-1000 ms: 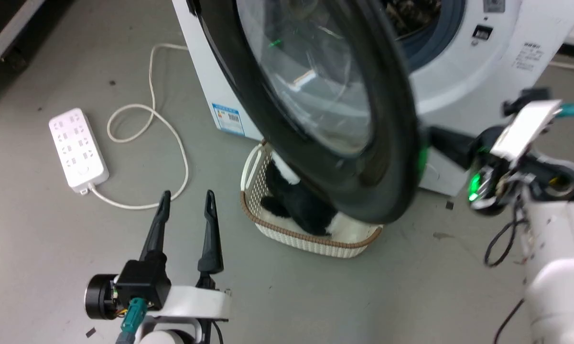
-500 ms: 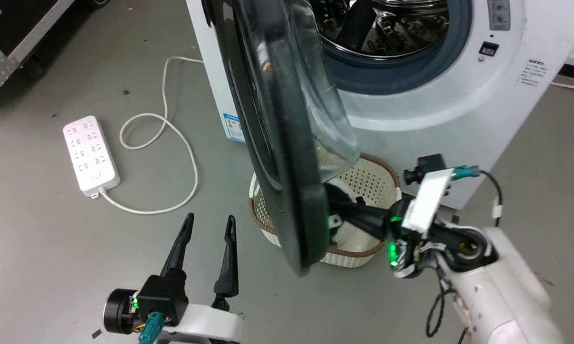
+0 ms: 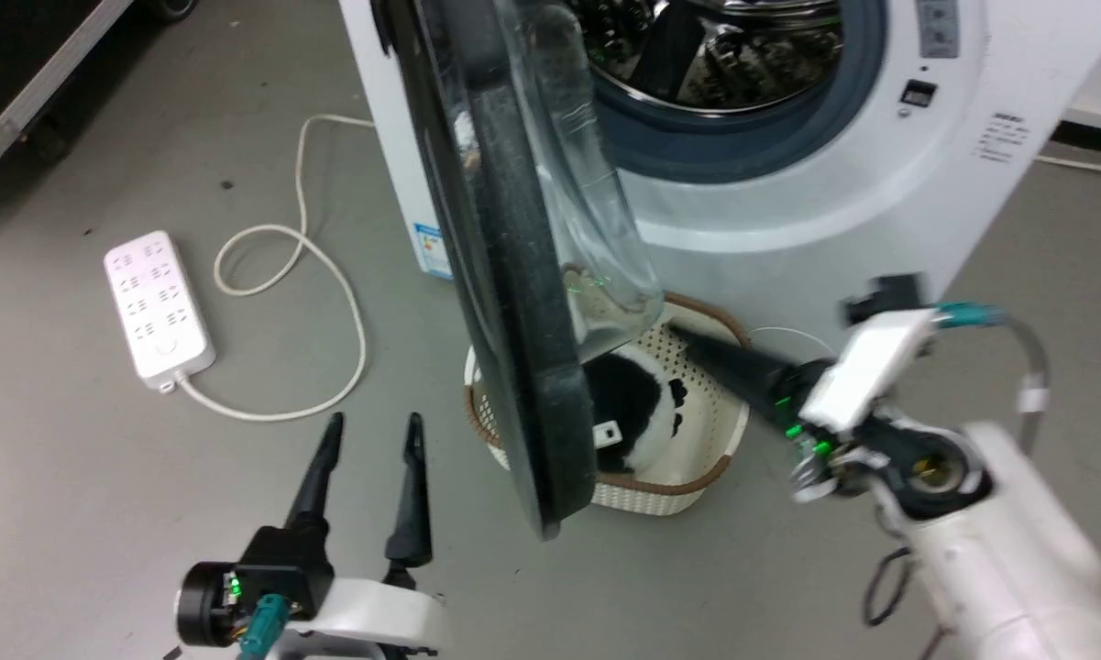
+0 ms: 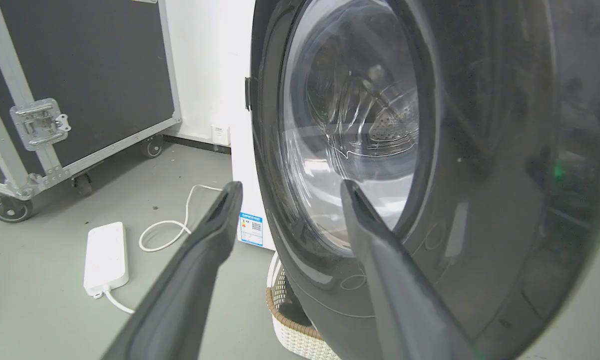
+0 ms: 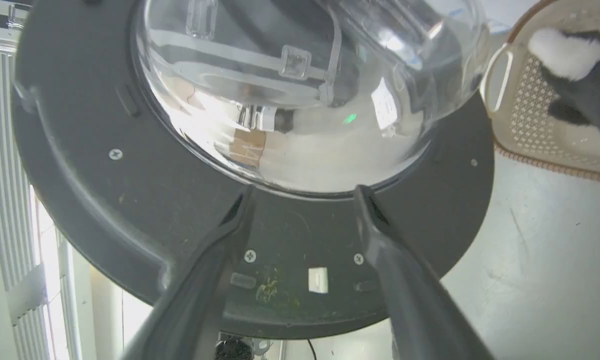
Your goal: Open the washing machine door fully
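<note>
washing machine door [image 3: 513, 312] swung out edge-on; right gripper [image 5: 303, 192] released beside its inner face, left gripper [image 3: 373, 420] released, near left.

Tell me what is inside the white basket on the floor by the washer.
A black-and-white fluffy item lies in the basket. The open washing machine door covers the basket's left part, so anything there is hidden.

Nothing legible. Blue-white sticker [image 4: 250, 229] w/ QR code, low on washer [image 3: 834, 211] side panel: print too small to read. Small dark print [image 3: 1004, 124] on washer front, upper right: blurred, can't tell chars.
</note>
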You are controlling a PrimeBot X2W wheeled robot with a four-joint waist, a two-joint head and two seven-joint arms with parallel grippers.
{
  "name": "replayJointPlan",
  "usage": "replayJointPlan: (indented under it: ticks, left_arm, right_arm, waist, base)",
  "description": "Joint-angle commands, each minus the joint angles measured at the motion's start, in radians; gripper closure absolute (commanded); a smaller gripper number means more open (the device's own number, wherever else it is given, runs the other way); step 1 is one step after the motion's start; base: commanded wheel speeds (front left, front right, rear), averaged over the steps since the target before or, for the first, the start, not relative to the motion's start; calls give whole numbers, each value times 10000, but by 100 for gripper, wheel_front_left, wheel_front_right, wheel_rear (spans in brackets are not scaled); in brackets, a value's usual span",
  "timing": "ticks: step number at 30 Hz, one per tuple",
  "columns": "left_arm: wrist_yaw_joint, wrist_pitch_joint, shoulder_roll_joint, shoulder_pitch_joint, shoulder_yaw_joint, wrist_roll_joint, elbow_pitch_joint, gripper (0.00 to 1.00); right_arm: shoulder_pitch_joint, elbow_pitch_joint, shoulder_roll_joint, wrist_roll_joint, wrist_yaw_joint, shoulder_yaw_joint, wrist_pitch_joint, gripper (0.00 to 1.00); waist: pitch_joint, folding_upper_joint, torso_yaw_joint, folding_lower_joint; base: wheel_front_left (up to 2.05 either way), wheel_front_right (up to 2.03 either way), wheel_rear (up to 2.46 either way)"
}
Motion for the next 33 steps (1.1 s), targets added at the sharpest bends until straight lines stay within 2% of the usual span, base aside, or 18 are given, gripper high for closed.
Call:
replayJointPlan:
  ticks: [1,4,8,12,14,16,18,21,24,26,28,33]
  left_arm:
    - [-49,-53,14,-23,122,16,28,0]
    - [-132,-53,14,-8,421,65,12,0]
    - [-397,-53,14,14,761,139,-15,0]
    - [-611,-53,14,129,1027,268,-29,0]
    - [-657,-53,14,214,1170,291,-45,0]
    - [-731,-53,14,287,1316,272,-59,0]
    - [-795,-53,14,383,1431,268,-81,0]
    - [-855,-53,14,546,1538,220,-94,0]
    - [-948,-53,14,644,1528,197,-26,0]
    - [-990,-53,14,675,1529,189,17,0]
    - [-1019,-53,14,685,1530,196,50,0]
    - [-1112,-53,14,698,1452,462,210,0]
  right_arm:
    - [215,-220,-264,-162,12,-188,-340,0]
    - [408,-1166,-1027,-1327,12,-332,-1743,0]
    - [883,-2763,-2280,-4038,12,85,-4595,0]
    - [1583,-3181,-3352,-7023,12,496,-7126,0]
    - [1956,-3166,-3589,-8482,12,381,-7941,0]
    - [2414,-3145,-3394,-9764,12,-374,-8315,0]
    - [3015,-3357,-2907,-11028,12,-1314,-8452,0]
    - [4085,-4101,-1897,-12906,12,-2606,-8499,0]
    - [5185,-5080,-677,-14264,12,-3654,-8504,0]
    - [5787,-5481,-30,-14836,12,-3994,-8506,0]
    - [6233,-5754,317,-15271,12,-4158,-8506,0]
    - [6774,-5896,685,-15565,12,-4399,-8507,0]
  waist:
    - [-142,0,-166,-1]
    - [-319,0,-433,-1]
    - [-515,0,-755,-1]
    - [-733,0,-1068,-1]
    - [-822,0,-1224,-1]
    - [-880,0,-1356,-1]
    - [-925,0,-1482,-1]
    - [-969,0,-1660,-1]
    - [-968,0,-1756,-1]
    - [-957,0,-1820,-1]
    - [-918,0,-1878,-1]
    - [-917,0,-1983,-1]
  base:
    - [0,0,0]
    - [0,0,0]
    - [0,0,0]
    - [0,0,0]
    - [0,0,0]
    - [0,0,0]
    - [0,0,0]
    - [0,0,0]
    - [0,0,0]
    - [0,0,0]
    - [0,0,0]
    - [0,0,0]
